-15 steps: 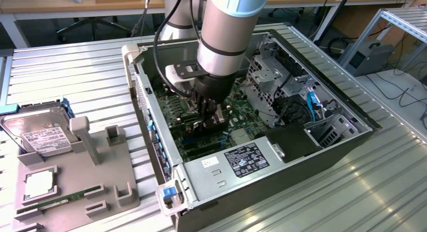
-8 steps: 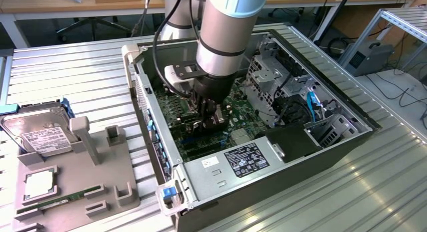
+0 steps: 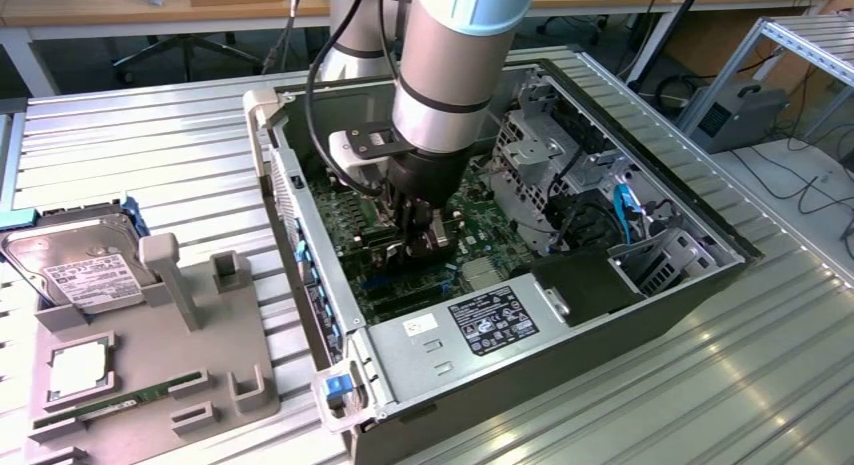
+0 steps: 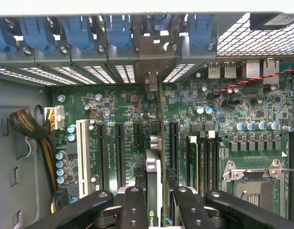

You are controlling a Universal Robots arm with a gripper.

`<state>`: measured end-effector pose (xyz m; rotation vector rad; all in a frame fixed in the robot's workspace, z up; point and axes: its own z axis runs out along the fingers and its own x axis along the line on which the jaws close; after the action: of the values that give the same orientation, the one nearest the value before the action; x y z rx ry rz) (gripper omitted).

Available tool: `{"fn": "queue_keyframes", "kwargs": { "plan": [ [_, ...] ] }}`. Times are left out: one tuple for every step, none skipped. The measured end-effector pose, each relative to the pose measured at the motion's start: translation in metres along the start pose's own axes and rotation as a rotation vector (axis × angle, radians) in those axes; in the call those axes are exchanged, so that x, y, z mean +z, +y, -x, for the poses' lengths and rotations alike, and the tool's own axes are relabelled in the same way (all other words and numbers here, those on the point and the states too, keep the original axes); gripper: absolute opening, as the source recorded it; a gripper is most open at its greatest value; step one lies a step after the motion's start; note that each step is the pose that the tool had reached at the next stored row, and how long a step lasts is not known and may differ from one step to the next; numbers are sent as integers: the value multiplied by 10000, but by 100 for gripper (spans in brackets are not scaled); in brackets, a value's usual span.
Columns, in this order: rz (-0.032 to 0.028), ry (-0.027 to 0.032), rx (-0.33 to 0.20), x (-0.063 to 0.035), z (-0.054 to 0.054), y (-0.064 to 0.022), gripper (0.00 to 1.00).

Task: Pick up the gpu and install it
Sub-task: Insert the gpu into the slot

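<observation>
Clearly the pincer (image 4: 154, 202) is clamped narrowly on the gpu (image 4: 155, 157), which stands on edge between its dark fingers (image 4: 132, 205) inside the open computer case (image 3: 694, 285). The card's long axis runs straight out from the pincer toward the case's rear wall, in line with the long black expansion slots (image 4: 119, 152) on the green motherboard (image 4: 223, 119). Its thin dark board ends in a pale metal bracket (image 4: 152, 81) close against the perforated slot covers under the blue plastic clips (image 4: 118, 31). The ribbed metal counter (image 3: 134, 135) carries the case.
</observation>
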<state>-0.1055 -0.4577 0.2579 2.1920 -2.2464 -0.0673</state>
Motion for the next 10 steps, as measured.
{"fn": "queue_keyframes", "kwargs": {
  "plan": [
    [1,3,0,3,0,0,26],
    [1,3,0,4,0,0,26],
    [1,3,0,5,0,0,26],
    [0,1,0,6,0,0,26],
    [0,1,0,6,0,0,26],
    [0,0,1,6,0,0,26],
    [0,1,0,10,0,0,26],
    [-4,-8,0,18,0,-1,26],
    [-3,-5,0,18,0,-1,26],
    [-3,-6,0,18,0,-1,26]
  ]
}}
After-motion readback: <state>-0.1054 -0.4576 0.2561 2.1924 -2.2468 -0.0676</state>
